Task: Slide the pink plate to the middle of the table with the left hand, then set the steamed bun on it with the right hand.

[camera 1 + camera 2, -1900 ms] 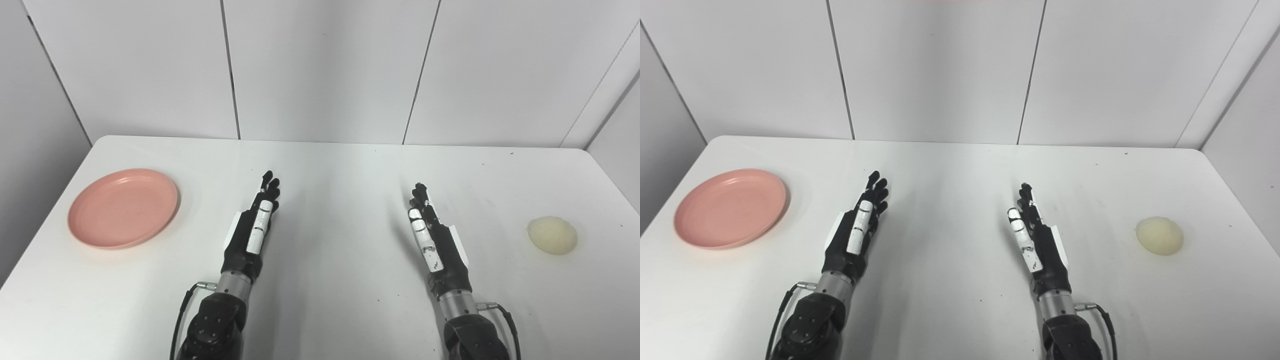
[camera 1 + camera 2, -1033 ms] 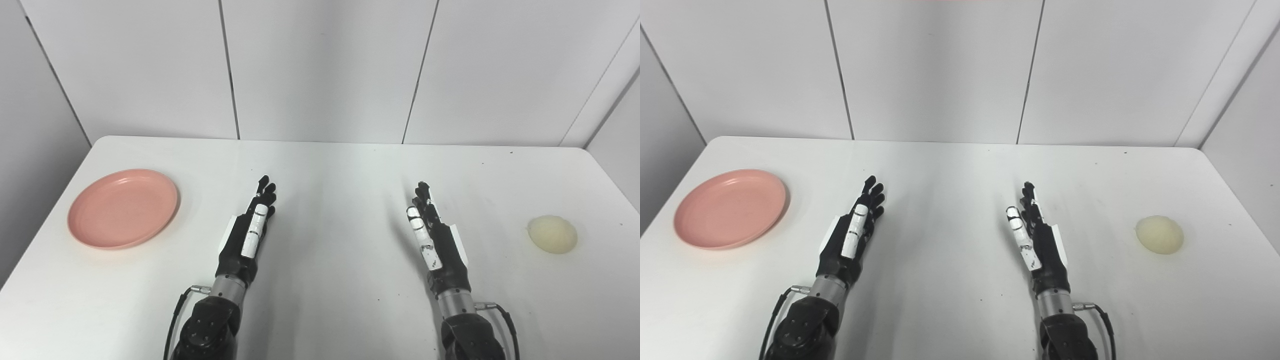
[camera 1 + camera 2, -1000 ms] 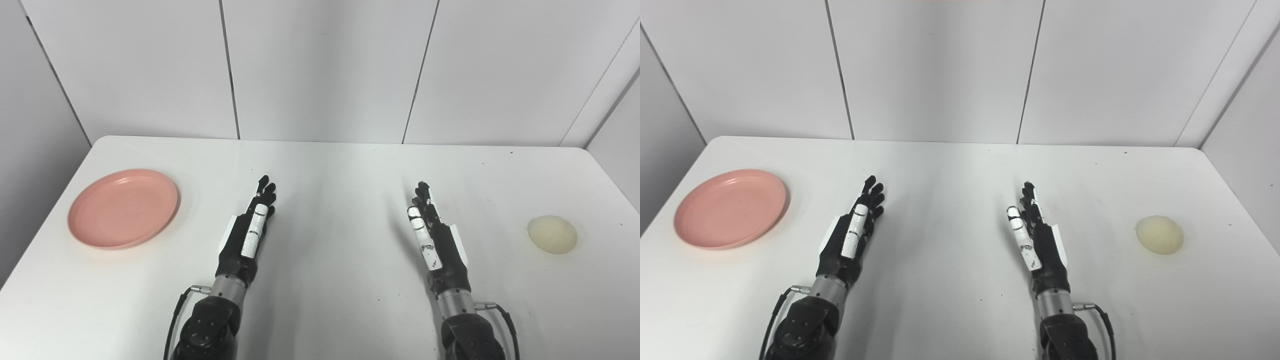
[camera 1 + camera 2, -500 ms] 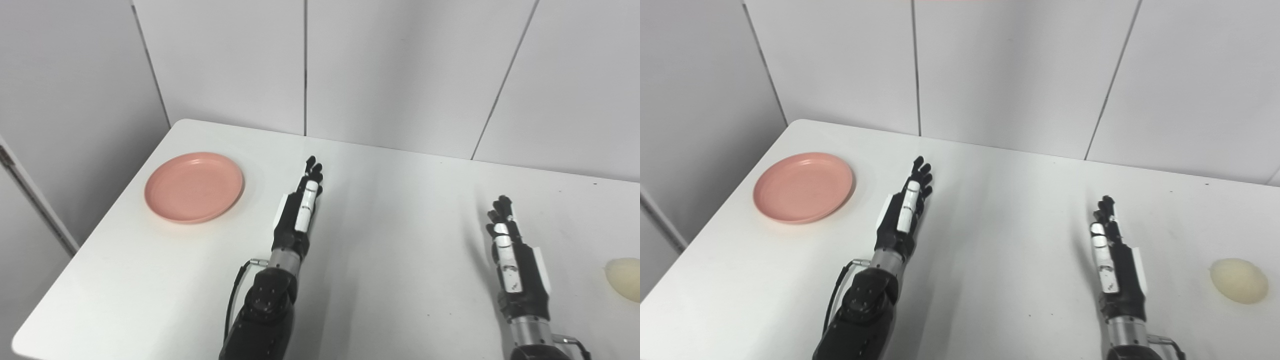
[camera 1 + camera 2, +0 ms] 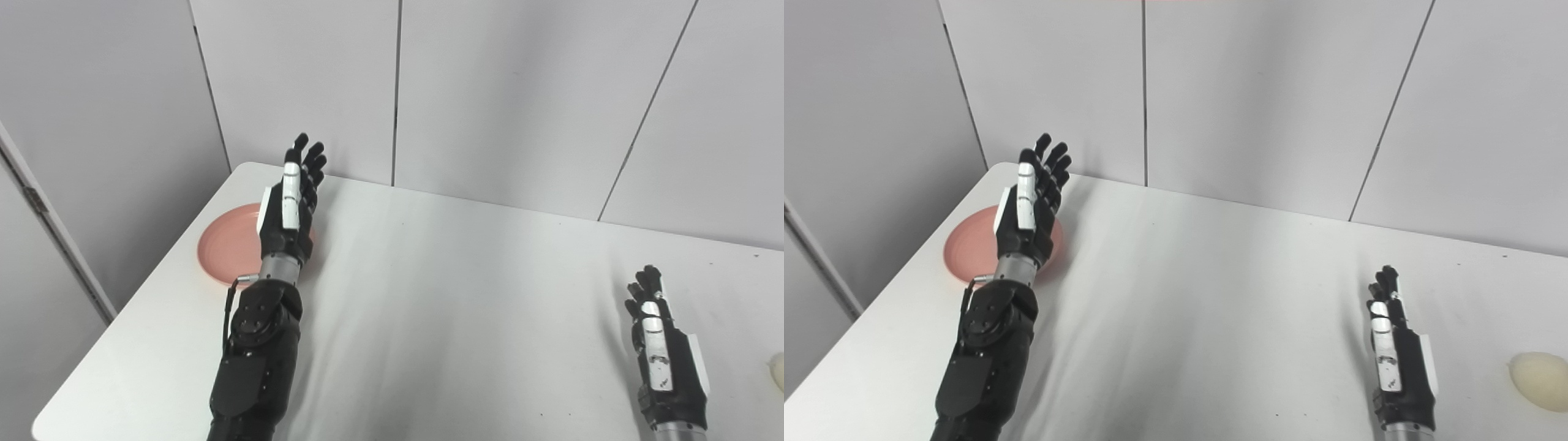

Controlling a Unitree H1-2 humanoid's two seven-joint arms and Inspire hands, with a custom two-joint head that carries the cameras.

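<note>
Pink plate [image 5: 223, 251] sits at the left of the frame, near the table's [image 5: 465, 318] far left corner, and is now partly hidden behind the left hand [image 5: 288, 205]. Half a second ago that hand lay low over the table to the right of the plate; it has since risen and swung left, so it now stands in front of the plate's right part, fingers spread and extended, holding nothing. Whether it hovers above the plate or touches it cannot be told from these views. The whole picture has also shifted, which means the head has turned towards the plate, not that the plate has moved. The right hand [image 5: 1396, 355] waits at the lower right, fingers straight and apart, empty, resting low by the table. The steamed bun [image 5: 1538, 380] lies at the right edge, well apart from the plate. By my judgement the reach for the plate is under way and the slide has not yet begun.
</note>
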